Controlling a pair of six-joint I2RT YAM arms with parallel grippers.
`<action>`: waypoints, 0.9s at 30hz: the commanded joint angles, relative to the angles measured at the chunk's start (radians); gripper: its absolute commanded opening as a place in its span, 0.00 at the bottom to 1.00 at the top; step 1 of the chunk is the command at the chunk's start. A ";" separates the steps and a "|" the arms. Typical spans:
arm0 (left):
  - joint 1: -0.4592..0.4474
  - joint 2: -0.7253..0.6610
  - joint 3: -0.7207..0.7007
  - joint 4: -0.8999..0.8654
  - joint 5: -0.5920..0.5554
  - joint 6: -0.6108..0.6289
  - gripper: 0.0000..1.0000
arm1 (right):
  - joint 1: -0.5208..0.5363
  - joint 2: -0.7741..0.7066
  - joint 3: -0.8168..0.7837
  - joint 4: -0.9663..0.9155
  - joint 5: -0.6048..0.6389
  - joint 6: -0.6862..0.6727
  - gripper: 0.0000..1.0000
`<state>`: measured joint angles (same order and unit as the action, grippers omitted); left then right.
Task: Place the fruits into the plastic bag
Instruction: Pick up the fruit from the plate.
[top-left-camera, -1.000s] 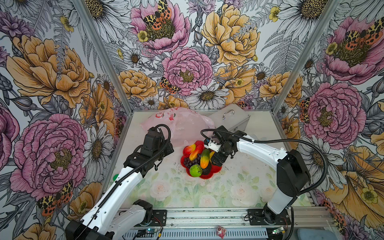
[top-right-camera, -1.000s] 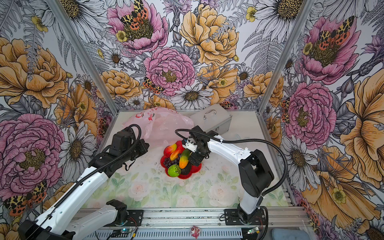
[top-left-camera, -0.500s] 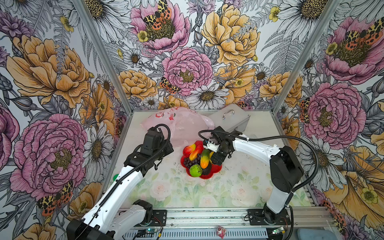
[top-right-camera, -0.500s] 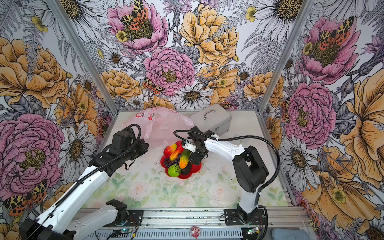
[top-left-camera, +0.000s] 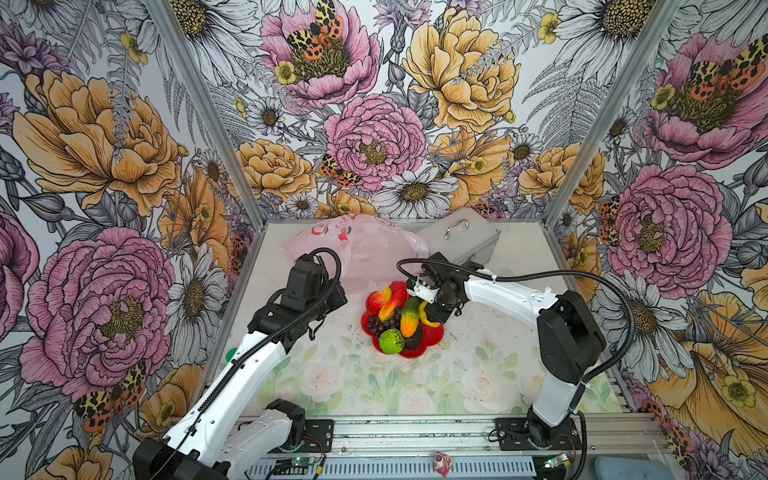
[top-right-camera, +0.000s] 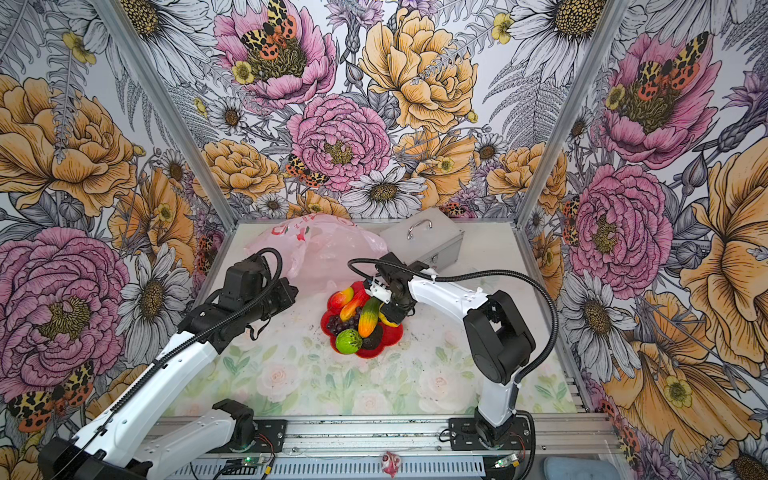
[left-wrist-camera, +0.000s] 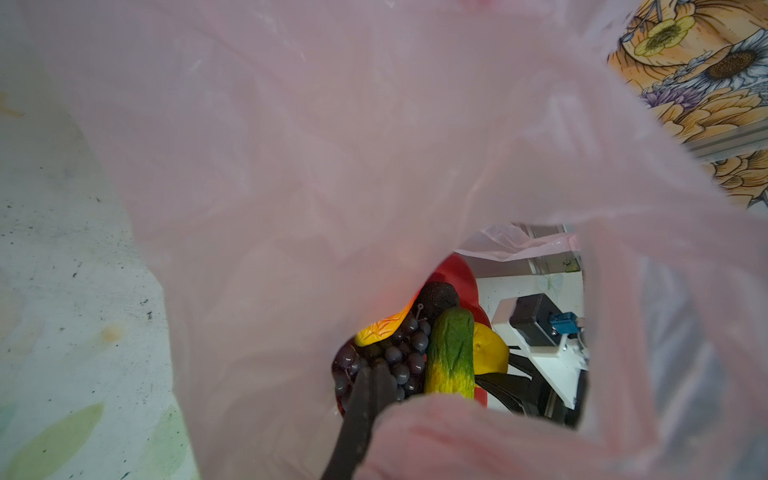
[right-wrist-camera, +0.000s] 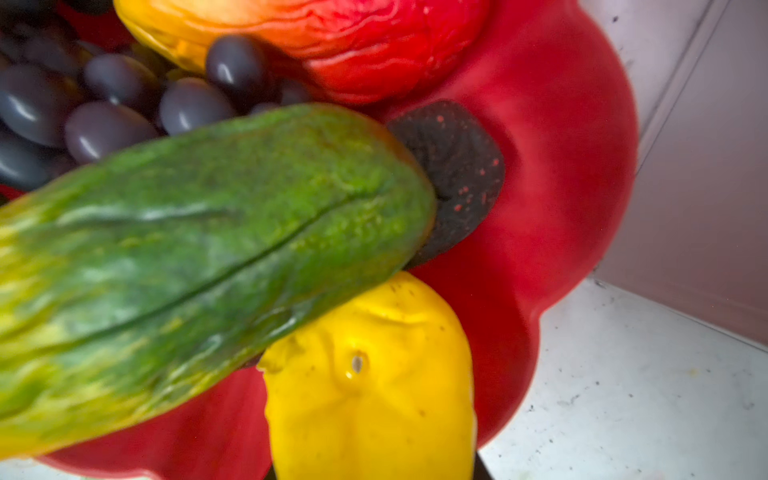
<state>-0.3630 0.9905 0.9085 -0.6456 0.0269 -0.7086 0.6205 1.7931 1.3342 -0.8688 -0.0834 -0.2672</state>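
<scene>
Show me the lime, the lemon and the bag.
lime (top-left-camera: 390, 340): in a top view, middle of its green top.
lemon (right-wrist-camera: 370, 395): right wrist view, its dented yellow face.
bag (top-left-camera: 370, 245): in a top view, its crinkled pink wall.

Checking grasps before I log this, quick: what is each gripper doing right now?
Left gripper: closed, pinching the plastic bag.
Right gripper: closed on the lemon.

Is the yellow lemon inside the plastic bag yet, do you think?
No: the lemon lies in the red dish, outside the plastic bag.
</scene>
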 joint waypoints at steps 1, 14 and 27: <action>0.007 -0.003 -0.002 0.021 0.005 -0.003 0.00 | -0.005 -0.070 0.004 0.028 0.015 0.013 0.28; 0.011 -0.029 0.003 0.009 0.018 0.015 0.00 | 0.003 -0.266 -0.110 0.027 -0.056 0.126 0.27; 0.011 -0.049 -0.026 -0.003 0.014 0.014 0.00 | 0.017 -0.375 -0.131 0.027 -0.139 0.213 0.24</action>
<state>-0.3614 0.9565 0.8928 -0.6498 0.0307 -0.7010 0.6296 1.4506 1.1862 -0.8547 -0.1833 -0.0948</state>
